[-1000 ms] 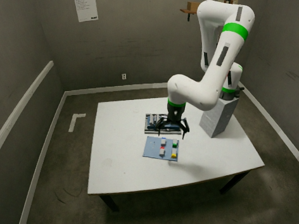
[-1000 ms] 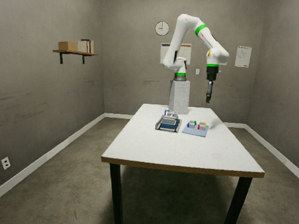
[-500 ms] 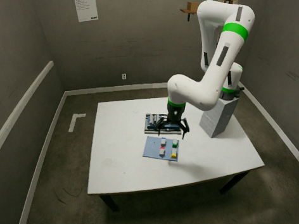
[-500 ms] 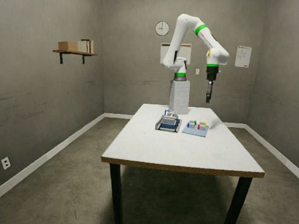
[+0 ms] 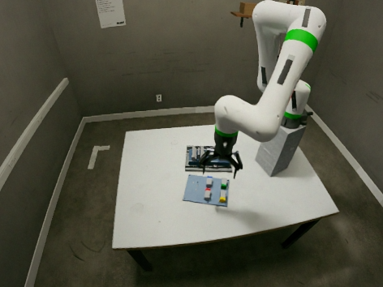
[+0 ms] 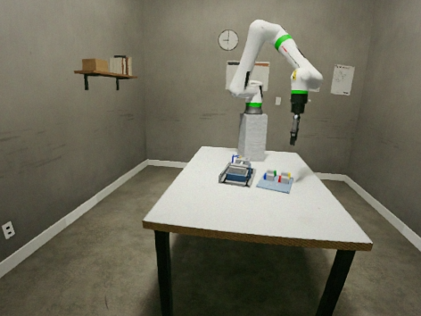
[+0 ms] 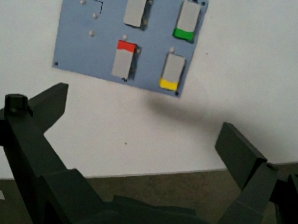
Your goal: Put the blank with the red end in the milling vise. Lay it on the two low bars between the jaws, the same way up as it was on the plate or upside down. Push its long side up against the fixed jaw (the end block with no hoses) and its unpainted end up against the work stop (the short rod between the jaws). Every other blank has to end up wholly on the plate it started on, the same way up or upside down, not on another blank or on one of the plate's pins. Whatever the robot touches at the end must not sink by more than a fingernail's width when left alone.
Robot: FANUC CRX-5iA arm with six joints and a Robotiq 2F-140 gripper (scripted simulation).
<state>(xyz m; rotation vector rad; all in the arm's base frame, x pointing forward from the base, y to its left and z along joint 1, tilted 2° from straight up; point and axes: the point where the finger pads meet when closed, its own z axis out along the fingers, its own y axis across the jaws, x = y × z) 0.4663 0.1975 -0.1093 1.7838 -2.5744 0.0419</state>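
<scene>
The red-ended blank lies on the blue plate, with pins close beside it. My gripper is open and empty, high above the table. In the wrist view the plate lies beyond the fingertips, at the top. The blank with the green end, the yellow-ended blank and the blue-ended blank also lie on the plate. The milling vise stands beside the plate; the gripper partly covers it in the top view.
Bare pins stand on the plate's left part in the wrist view. The grey pedestal of the arm stands at the table's edge. The white table carries the plate and vise.
</scene>
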